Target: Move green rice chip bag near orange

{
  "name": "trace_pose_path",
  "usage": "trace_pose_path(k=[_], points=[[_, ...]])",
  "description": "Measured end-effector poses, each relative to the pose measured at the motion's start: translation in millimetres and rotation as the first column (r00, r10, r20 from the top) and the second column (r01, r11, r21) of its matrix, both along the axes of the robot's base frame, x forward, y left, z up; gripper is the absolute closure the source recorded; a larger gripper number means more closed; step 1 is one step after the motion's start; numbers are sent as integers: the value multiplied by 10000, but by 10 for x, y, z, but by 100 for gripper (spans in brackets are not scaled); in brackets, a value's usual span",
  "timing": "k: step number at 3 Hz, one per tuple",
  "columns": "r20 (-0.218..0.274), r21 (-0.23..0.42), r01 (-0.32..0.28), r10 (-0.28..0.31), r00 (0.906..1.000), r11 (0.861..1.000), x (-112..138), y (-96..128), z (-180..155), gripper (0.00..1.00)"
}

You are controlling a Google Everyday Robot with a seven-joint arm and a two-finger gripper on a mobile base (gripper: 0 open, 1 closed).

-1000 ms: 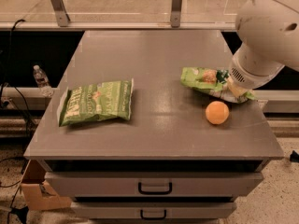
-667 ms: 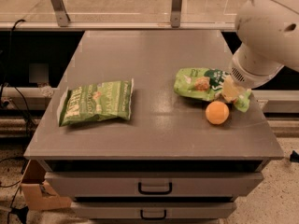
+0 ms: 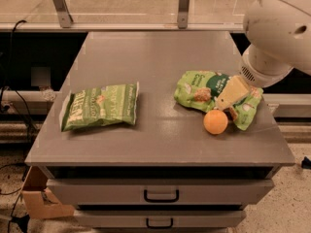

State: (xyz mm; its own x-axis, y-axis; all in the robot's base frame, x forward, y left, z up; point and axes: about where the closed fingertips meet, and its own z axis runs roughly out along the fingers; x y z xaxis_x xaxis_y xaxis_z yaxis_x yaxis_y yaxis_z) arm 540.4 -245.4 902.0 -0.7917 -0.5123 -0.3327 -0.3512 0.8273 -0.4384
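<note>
The green rice chip bag [image 3: 201, 89], crinkled bright green with a dark round patch and white lettering, lies on the grey table [image 3: 155, 67] at the right. The orange [image 3: 215, 121] sits just in front of it, touching or almost touching its front edge. My gripper [image 3: 230, 98] reaches down from the big white arm [image 3: 277, 28] at the upper right and sits over the bag's right half, just above the orange. It hides part of the bag.
A paler, flatter green bag [image 3: 99, 107] lies at the table's left. The table's right edge is close to the bag and orange. Drawers with handles [image 3: 161, 195] are below the front edge. A glass rail [image 3: 146, 4] runs along the back.
The green rice chip bag has shifted left and spread flatter beside the orange, with the gripper now fully open and barely moved. The orange has moved slightly left and toward the table's front edge; the pale bag has not moved.
</note>
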Motion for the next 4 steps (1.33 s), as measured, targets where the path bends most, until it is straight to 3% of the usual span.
trace_pose_path(k=[2,4], points=[[221,72,354,-355,9991,9993,421,-276,133,0],[591,152,1503,-1509,9868,9885,580,-797,342,0]])
